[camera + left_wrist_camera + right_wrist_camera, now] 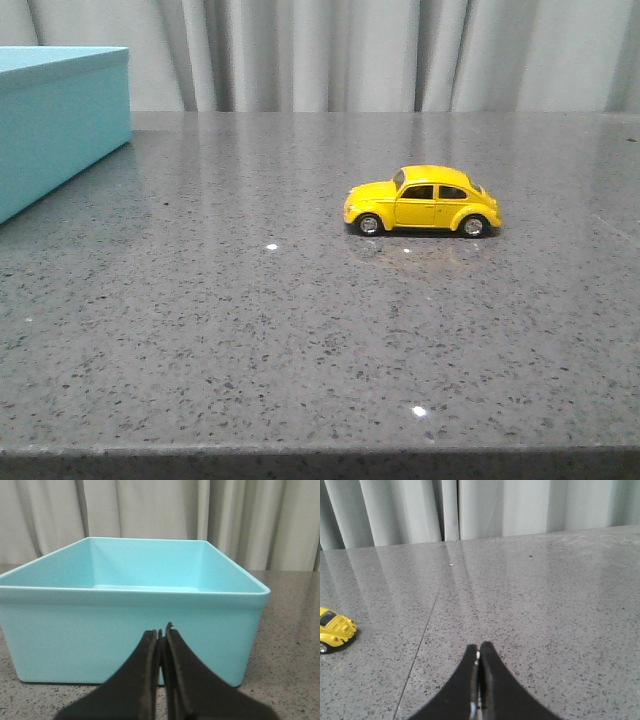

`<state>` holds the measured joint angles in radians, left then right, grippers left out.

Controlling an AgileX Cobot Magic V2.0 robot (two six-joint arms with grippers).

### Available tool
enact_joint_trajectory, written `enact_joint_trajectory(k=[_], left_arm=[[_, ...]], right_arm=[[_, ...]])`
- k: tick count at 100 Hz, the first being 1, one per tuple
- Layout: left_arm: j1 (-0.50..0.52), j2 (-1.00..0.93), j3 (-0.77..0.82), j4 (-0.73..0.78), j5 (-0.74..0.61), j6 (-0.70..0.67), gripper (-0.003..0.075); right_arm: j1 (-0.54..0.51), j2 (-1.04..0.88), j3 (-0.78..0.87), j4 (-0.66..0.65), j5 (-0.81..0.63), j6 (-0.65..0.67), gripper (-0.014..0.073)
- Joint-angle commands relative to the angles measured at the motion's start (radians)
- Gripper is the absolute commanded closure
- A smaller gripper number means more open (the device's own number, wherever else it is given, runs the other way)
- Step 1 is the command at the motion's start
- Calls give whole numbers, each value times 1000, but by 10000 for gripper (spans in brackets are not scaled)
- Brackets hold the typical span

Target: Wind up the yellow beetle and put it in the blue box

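The yellow beetle (pixel 422 201) stands on its wheels on the grey table, right of centre, side-on with its nose to the left. Its end also shows at the edge of the right wrist view (pixel 335 629). The blue box (pixel 55 120) stands at the far left; in the left wrist view (pixel 130 630) it is open-topped and empty. My left gripper (pixel 162 632) is shut and empty, just in front of the box's near wall. My right gripper (pixel 479 649) is shut and empty above bare table, apart from the beetle. Neither gripper shows in the front view.
The speckled grey stone table (pixel 300 330) has a front edge near the bottom of the front view. A seam line (pixel 427 630) runs across the tabletop. Pale curtains (pixel 380 50) hang behind the table.
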<state>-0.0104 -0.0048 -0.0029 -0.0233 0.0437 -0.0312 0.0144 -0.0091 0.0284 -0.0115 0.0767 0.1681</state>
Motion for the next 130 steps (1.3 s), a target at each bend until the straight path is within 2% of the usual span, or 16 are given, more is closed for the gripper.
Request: enact_joint_trajectory(k=[1,59,100,113,123,130], left_arm=[[-6,-30,43,-10,-74,-9,741],[-6,-30,43,-10,-88,-9,741],[-6,-30,9,-29,-121,-9,741],[-6,-8,-62,-29,-44,-9,741],[-6,17,-117,-29,-44,-9,737],[-6,37,-151,-29,-44,-9,699]], right_arm=[[0,-21,-20,0,-77,-9,660],[-1,-21,-21,0,-77,-9,660],[0,-21,-24,21,-159,2,660],[0,-15,-69,34,-68,7,660],[0,7,-135,31,16,7,660],[0,26,-178,25,41,7,657]])
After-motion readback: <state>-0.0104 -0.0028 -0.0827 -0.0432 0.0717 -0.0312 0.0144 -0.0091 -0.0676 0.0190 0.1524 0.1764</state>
